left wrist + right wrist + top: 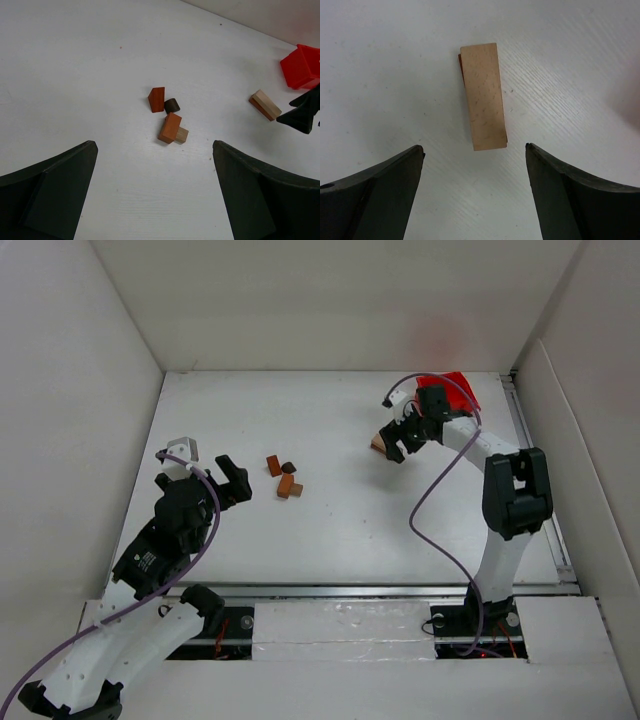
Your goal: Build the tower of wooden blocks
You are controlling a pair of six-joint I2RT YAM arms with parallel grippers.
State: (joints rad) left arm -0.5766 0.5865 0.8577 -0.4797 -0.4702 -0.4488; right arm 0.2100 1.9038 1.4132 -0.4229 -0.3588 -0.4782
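Right wrist, tan block (pincer spread)

Left wrist view: white tabletop framed by the wide-spread left pincer. Centre, a reddish wedge just beside a dark block; below them, an orange-brown block touching a tan cube. Right, a tan-topped block near the red bin

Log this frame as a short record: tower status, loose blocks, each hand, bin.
tower: not built; blocks lie loose on the table
centre cluster: reddish-brown block, dark piece, orange-brown block touching small tan block
tan block: lying over a reddish-brown piece
right hand: open, short of tan block, not touching
left hand: open, empty, facing cluster
red bin: far right
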